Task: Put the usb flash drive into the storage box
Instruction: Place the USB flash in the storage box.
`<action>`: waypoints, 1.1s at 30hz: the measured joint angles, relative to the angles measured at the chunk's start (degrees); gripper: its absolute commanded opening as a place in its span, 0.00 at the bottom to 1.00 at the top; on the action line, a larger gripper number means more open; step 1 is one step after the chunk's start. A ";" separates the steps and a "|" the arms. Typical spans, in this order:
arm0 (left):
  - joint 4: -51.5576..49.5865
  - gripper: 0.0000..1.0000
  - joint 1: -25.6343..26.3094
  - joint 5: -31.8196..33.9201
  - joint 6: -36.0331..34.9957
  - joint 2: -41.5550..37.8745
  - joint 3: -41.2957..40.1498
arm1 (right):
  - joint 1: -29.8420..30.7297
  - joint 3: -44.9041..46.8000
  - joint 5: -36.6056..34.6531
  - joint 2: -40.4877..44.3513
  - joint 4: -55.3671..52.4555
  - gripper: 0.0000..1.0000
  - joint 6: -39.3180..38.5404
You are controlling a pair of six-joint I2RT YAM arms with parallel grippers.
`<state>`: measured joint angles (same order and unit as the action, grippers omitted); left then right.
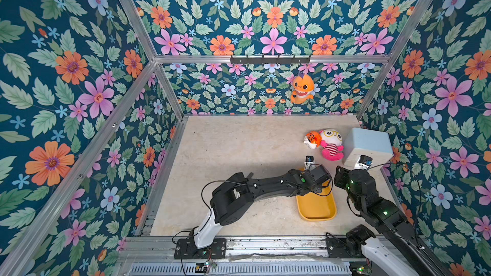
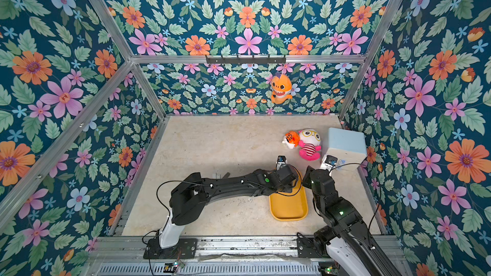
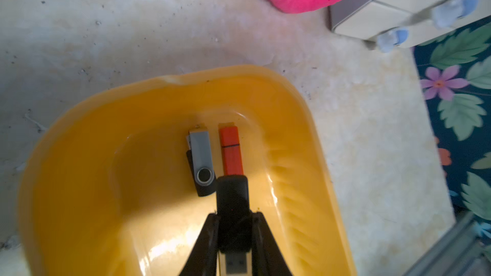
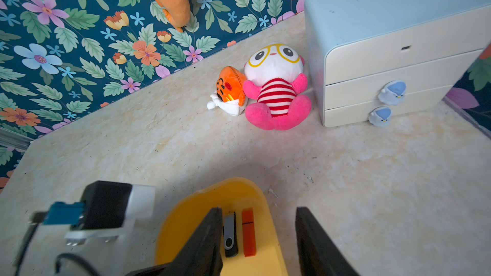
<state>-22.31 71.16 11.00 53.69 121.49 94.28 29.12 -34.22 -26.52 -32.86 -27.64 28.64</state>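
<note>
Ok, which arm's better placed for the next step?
Left. The left gripper is shut on the black flash drive over the storage box, so it likely just needs to open. The right gripper is open and holds nothing.

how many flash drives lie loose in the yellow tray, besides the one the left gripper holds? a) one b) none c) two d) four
c: the left wrist view shows a grey drive and an orange drive side by side on the floor of the yellow tray, beyond the black drive in the left gripper.
</note>
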 measured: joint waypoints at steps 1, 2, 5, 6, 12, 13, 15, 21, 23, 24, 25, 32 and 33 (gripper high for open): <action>-0.59 0.16 0.02 0.61 0.26 0.83 0.57 | 0.00 0.07 -0.22 0.11 0.02 0.50 0.02; -0.98 0.16 0.02 1.22 0.55 1.31 0.79 | 0.00 0.13 -0.48 0.13 -0.02 0.50 0.17; -2.43 0.16 -0.20 2.71 2.47 2.45 1.05 | 0.00 0.22 -0.52 -0.24 -0.07 0.50 0.17; -2.95 0.16 -0.31 3.15 3.41 2.80 1.11 | 0.00 0.22 -0.52 -0.28 -0.04 0.50 0.17; -5.33 0.18 -0.66 5.57 6.34 3.45 1.16 | 0.02 0.68 -0.52 0.04 0.00 0.50 0.17; -5.44 0.18 -0.72 5.77 6.58 3.50 1.11 | 0.02 0.76 -0.50 0.00 0.07 0.50 0.17; -5.68 0.17 -1.05 5.95 7.61 3.89 1.09 | 0.00 0.87 -0.50 -0.11 0.07 0.50 0.17; -5.53 0.21 -2.08 5.11 8.24 6.19 1.27 | 0.00 1.01 -0.48 -0.17 0.22 0.50 0.17; -5.16 0.25 -2.23 4.70 8.44 6.19 1.31 | 0.00 1.05 -0.48 -0.15 0.31 0.50 0.15; -5.16 0.28 -2.25 4.70 8.22 6.19 1.25 | 0.02 1.07 -0.46 -0.15 0.35 0.51 0.15; -5.14 0.31 -2.27 4.66 8.22 6.16 1.20 | 0.02 1.11 -0.46 -0.17 0.39 0.50 0.15; -4.55 0.45 -2.29 3.43 8.00 6.16 1.66 | 0.02 1.16 -0.28 -0.68 0.44 0.51 0.15; -4.68 0.45 -2.29 3.04 7.96 6.16 1.84 | 0.00 1.16 -0.26 -0.70 0.44 0.51 0.15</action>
<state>-26.98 68.86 14.04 61.65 127.66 96.12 29.12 -33.06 -26.79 -33.56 -27.20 28.80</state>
